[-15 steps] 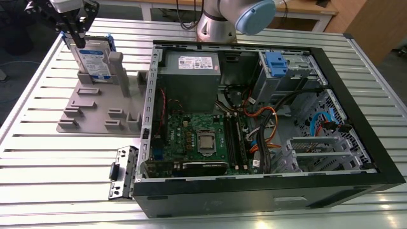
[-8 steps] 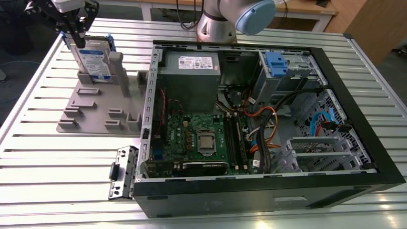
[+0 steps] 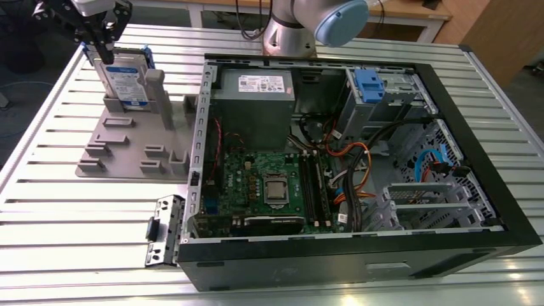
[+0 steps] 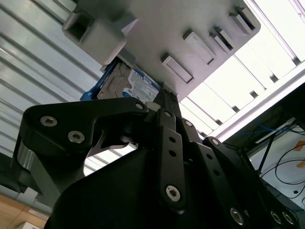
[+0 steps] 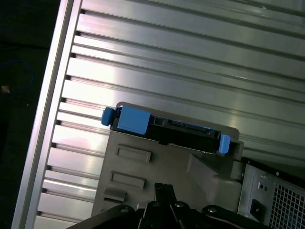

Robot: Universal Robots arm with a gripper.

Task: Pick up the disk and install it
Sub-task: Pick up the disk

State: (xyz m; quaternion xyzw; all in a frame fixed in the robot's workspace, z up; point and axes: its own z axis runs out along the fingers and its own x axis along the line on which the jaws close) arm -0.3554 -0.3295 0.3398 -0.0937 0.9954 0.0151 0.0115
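While the disk stands upright on its edge in a slot of the grey holder block, the gripper hangs just in front of its label side, near its top edge, at the exterior view's upper left. The jaws are shut, with nothing between them. The disk's white-and-blue label faces the exterior camera, and the open computer case lies on its side just beside the holder, toward the exterior view's right. In the first wrist view the drive's top edge shows with a blue rail at each end. Inside the case sit the motherboard, the grey power supply and a metal drive cage with a blue tab. Everything rests on a slatted aluminium table
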